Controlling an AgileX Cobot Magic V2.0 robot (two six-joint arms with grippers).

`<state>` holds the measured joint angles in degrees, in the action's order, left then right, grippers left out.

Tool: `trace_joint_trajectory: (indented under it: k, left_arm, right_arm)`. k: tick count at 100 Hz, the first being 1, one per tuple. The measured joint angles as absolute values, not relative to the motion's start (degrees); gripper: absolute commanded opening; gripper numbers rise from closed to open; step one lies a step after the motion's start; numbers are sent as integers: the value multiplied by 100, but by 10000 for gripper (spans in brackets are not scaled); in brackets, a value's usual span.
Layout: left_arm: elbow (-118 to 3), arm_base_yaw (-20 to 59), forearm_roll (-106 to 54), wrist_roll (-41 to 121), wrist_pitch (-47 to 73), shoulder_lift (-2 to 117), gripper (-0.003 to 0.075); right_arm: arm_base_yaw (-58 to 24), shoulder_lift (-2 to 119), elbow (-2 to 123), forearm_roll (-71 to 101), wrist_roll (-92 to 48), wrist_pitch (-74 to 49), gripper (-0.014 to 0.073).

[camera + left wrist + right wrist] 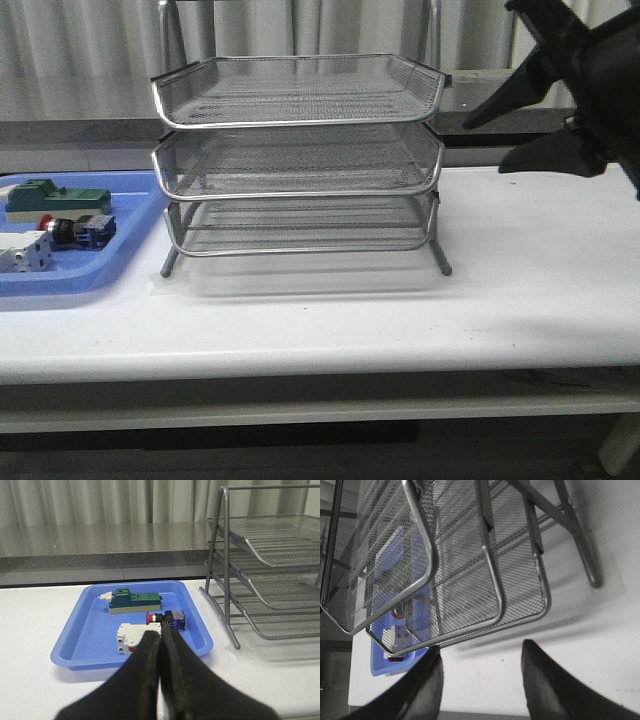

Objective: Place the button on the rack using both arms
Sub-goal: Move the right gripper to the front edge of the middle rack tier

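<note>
The left gripper (160,645) has its fingers pressed together on nothing, and just beyond their tips sits the blue tray (75,635) holding the button (167,619) on its side, red cap toward a white block (131,636) beside it, with a green block (135,601) farther back. The right gripper (480,680) hangs with its fingers partly open and empty, close to the corner of the rack (300,150), whose three mesh tiers hold nothing.

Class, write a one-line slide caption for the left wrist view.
Shut left gripper faces the blue tray holding the button, beside the rack.
</note>
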<state>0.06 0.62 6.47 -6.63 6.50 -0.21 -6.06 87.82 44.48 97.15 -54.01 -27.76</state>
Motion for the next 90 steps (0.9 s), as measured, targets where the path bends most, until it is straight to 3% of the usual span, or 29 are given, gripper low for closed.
trace_joint_trajectory:
  k: [29,72,79,90]
  left_arm:
    - [6,62,647,-663,650,-21,-20]
    - [6,62,647,-663,650,-21,-20]
    - [6,62,647,-663,650,-21,-20]
    - [6,62,647,-663,650,-21,-20]
  right_arm:
    - [-656,9945,5020,10227,-5826,-3234,381]
    - [-933,10711,5776,10299,-5848,-3341,376]
    - [-942,10762,5791,10299,-5848,-3341,342]
    - [-942,10776,5799,10299,-5848,-3341,221]
